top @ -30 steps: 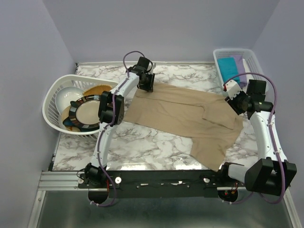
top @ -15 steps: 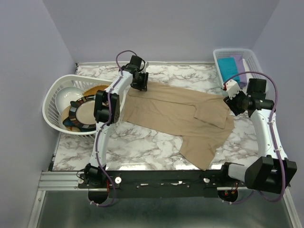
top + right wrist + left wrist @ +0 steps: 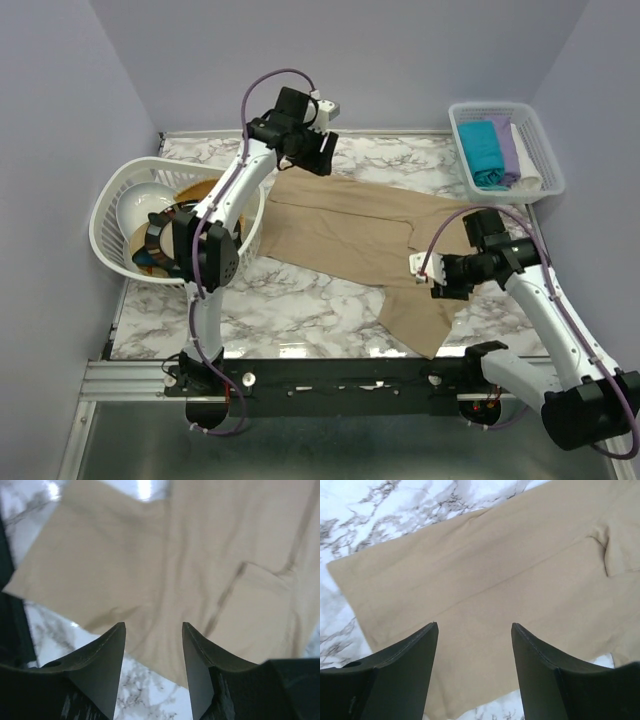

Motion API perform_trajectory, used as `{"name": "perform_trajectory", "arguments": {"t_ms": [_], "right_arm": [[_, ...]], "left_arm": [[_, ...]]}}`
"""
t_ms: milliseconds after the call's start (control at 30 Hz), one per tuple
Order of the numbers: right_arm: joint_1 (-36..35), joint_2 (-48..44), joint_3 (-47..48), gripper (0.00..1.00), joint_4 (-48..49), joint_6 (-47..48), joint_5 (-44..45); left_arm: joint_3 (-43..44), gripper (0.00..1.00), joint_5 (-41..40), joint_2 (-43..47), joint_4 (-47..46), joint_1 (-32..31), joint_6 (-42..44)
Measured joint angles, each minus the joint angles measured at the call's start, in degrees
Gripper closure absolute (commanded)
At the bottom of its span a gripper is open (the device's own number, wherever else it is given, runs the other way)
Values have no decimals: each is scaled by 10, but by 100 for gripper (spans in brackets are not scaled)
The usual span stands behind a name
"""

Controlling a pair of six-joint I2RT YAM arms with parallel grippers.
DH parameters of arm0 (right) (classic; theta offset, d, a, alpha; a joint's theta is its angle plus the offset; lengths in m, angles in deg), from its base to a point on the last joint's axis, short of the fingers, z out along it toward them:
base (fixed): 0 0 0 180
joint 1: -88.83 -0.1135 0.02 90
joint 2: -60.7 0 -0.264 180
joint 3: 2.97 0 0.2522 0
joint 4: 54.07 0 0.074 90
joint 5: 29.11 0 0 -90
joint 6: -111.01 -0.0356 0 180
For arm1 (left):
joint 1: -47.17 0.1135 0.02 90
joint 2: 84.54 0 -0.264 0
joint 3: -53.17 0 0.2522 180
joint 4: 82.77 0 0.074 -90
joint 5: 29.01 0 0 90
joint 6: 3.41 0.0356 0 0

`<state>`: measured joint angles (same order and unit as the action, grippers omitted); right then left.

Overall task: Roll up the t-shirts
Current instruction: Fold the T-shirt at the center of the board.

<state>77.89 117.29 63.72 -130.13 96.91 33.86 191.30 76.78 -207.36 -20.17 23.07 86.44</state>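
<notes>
The marble counter (image 3: 300,300) is mostly taken up by the beige t-shirt (image 3: 350,230). It lies flat on the counter as a long band, with its long axis running from the far left down to the near right. A loose flap trails off the near-right end toward the counter's front edge.

The left arm (image 3: 240,190) reaches out to the far-left short end of the shirt, and the right arm (image 3: 545,300) bends in over the near-right end. Each arm is therefore close to one end.

The round basket (image 3: 105,205) of plates sits to the left. The smaller lattice basket (image 3: 545,165) in the far right corner holds a teal t-shirt (image 3: 483,150) and a lilac t-shirt (image 3: 507,145), right next to the beige one.

The left jaws hang parted and empty above the cloth, just inside its short edge. The right jaws are also apart, with nothing between them and the shirt spread beneath.

I'd guess a roll would start at one short end and travel along the long axis.
</notes>
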Motion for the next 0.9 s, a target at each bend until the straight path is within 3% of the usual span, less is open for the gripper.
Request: {"name": "perform_trajectory", "arguments": {"t_ms": [167, 400, 633, 733, 900], "right_arm": [[-91, 14, -43, 44, -82, 74, -8], [-263, -3, -111, 49, -126, 85, -7], [-346, 125, -109, 53, -126, 15, 13], [-383, 145, -106, 59, -123, -30, 34], [-447, 138, -104, 59, -107, -89, 81]], "left_arm": [[-88, 30, 3, 93, 6, 14, 20], [-181, 32, 10, 104, 17, 37, 30], [-271, 32, 25, 167, 3, 57, 38], [-306, 32, 29, 226, -3, 58, 41], [-358, 32, 30, 301, -43, 58, 39]]}}
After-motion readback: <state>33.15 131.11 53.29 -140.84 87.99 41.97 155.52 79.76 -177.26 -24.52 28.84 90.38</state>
